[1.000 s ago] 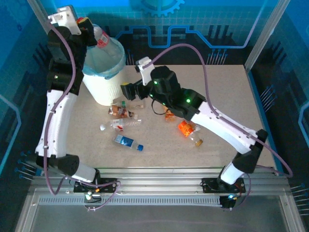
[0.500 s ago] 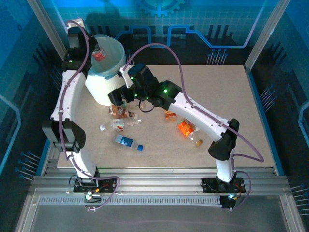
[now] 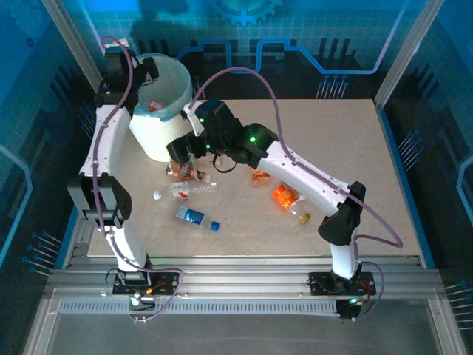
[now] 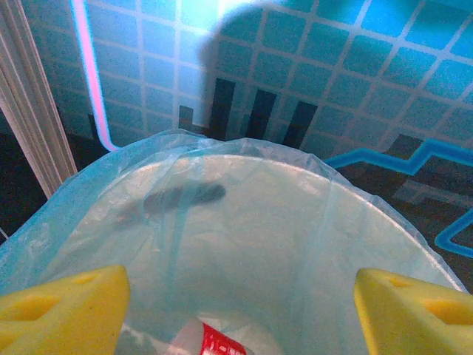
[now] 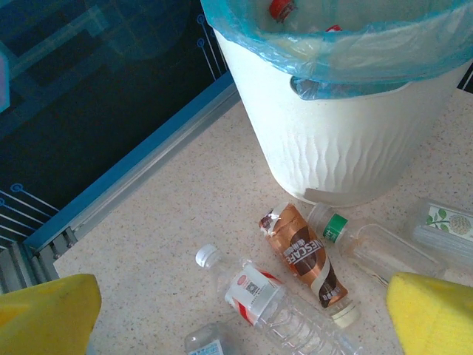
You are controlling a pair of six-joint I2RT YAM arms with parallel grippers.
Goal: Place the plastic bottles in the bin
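Red-labelled bottle (image 4: 213,342) now inside bin (image 3: 158,142)

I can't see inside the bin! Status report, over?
Left gripper open above bin, red-label bottle inside. Right gripper open over white-capped bottle. Brown bottle lies close beside it.

My left fingers (image 4: 59,307) look like matt yellow foam, slightly porous. The liner (image 4: 244,214) is thin, crinkled, see-through blue film. The bin (image 5: 340,140) is white plastic, rippled, with a faint sheen. The bench (image 5: 185,192) looks speckled, matt, fine-grained. The bottles (image 5: 295,314) are clear glossy plastic, and the brown bottle (image 5: 299,255) wears a shiny wrapper.
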